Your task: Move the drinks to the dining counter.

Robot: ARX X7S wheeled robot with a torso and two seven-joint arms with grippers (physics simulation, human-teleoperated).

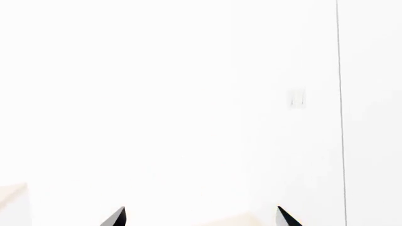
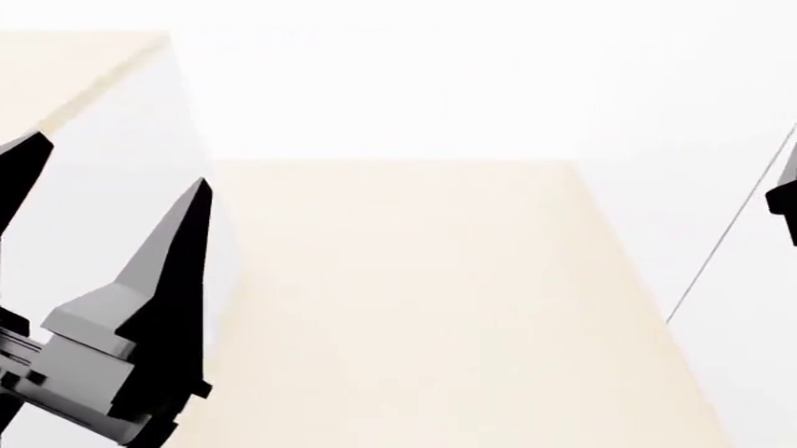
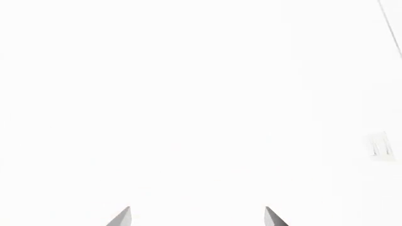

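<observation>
The left end effector (image 2: 106,177) fills the near left corner of the head view — two black pointed fingers on a grey faceted body, standing wide apart with nothing between them. Its own wrist view shows the same: two dark fingertips (image 1: 116,217) far apart against a washed-out white wall (image 1: 188,94).

The right end effector (image 3: 197,216) shows in its wrist view only as two grey tips, also spread wide and empty; in the head view just a black sliver of it appears at the right edge.

No writing or label can be read anywhere. A faint pale wall plate (image 1: 298,98), perhaps a switch, sits on the wall, too bleached to make out.

Ahead in the head view lies a broad cream-beige floor, bare where it shows, running back toward the white wall. A thin dark vertical line (image 1: 341,113) marks a seam or edge in the wall. None of the drinks is in view.
</observation>
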